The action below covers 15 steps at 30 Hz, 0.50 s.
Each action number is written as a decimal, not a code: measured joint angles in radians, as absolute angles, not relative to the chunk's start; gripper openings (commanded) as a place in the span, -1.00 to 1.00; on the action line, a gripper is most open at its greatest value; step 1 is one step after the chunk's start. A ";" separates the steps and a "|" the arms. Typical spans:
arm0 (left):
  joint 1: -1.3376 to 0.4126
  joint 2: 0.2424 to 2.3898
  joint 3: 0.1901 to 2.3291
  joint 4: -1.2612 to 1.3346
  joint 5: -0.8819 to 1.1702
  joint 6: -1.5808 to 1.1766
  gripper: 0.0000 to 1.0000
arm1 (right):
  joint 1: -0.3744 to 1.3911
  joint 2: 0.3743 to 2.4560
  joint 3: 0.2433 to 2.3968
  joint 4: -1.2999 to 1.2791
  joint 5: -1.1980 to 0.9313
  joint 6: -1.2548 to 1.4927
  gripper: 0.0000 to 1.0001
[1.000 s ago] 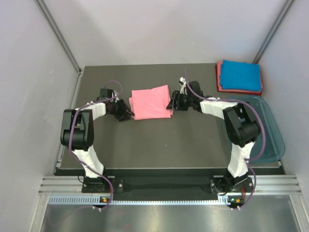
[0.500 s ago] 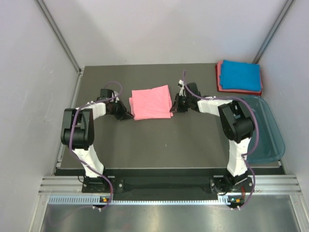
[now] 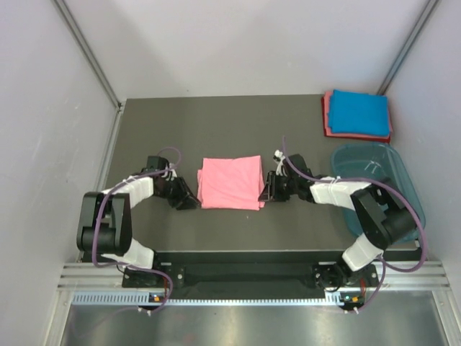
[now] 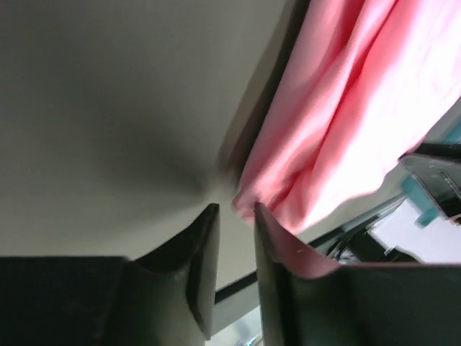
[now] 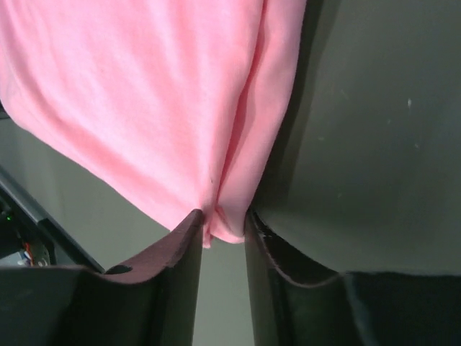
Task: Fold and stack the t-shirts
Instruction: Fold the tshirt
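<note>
Top external view puts the work well to the left of the translucent teal plastic tub (image 3: 403, 169), the marker for every place here. Farthest from the tub, the left gripper (image 3: 193, 203) lies low on the dark matte table (image 3: 216, 130), at the edge of the salmon-pink t-shirt (image 3: 229, 183) that faces away from the tub. In its wrist view, the black fingers (image 4: 205, 245) stand a little apart, with bare table showing in the gap. A soft cloth corner sits at their mouth and touches one tip, but does not look clamped. The shirt itself is a flat, several-layered rectangle of plain knit cloth, smooth on top and gently creased along its edges. The right gripper (image 3: 263, 196) meets the shirt's tub-facing edge. Its fingers (image 5: 180, 252) are narrowly parted, with the rounded fold bunched between the tips, and I cannot tell whether they squeeze it or only bracket it. Just beyond the tub's far rim lies the stack, a bright blue t-shirt (image 3: 358, 113) squared on a reddish-pink t-shirt (image 3: 356, 137), of which only a thin border shows. Folding looks finished, so the step in hand is probably squaring the last shirt on the table. Moving it to the stack later calls for a firm pinch through all layers on both edges, an even lift so the limp cloth neither sags nor unfolds, a carry past the tub, and a square landing on the blue shirt.
</note>
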<state>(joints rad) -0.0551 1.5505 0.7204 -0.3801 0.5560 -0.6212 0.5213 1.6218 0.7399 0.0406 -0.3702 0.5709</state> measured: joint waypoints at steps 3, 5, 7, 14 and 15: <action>-0.054 1.507 0.726 -0.426 0.547 -0.620 -0.20 | 0.527 1.588 0.714 0.028 -0.366 0.570 -0.05; -0.054 1.515 0.779 -0.450 0.537 -0.617 -0.18 | 0.526 1.581 0.723 0.021 -0.363 0.560 0.13; -0.053 1.541 0.862 -0.455 0.533 -0.613 -0.17 | 0.520 1.581 0.750 0.001 -0.362 0.540 0.21; -0.048 1.726 1.152 -0.355 0.532 -0.586 -0.17 | 0.452 1.629 0.934 -0.025 -0.374 0.447 0.34; -0.047 1.757 1.176 -0.343 0.534 -0.580 -0.17 | 0.435 1.650 0.962 -0.023 -0.385 0.435 0.34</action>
<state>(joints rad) -0.0471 1.7573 1.1763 -0.3428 0.5339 -0.5804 0.4351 1.6505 0.9619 -0.0231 -0.3851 0.4351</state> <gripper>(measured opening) 0.416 0.665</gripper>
